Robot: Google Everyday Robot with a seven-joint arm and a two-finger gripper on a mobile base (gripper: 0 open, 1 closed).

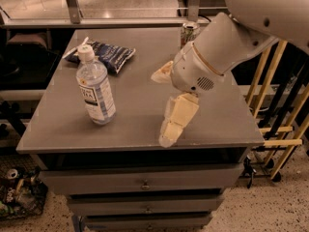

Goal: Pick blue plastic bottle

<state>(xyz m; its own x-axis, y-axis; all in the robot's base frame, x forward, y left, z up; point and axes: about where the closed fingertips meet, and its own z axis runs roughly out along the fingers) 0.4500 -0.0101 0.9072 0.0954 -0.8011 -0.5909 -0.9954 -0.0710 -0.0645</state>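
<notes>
Your cream 2-finger gripper hovers released, well apart from the upright bluish clear plastic bottle, probably spread to straddle it.

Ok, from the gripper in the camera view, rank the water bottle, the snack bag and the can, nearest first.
1. The bottle, standing left of the gripper, which hangs over the front of the table with its fingers open.
2. The snack bag, rear left, and the can, rear right behind the arm: both farther, too close to call.
</notes>
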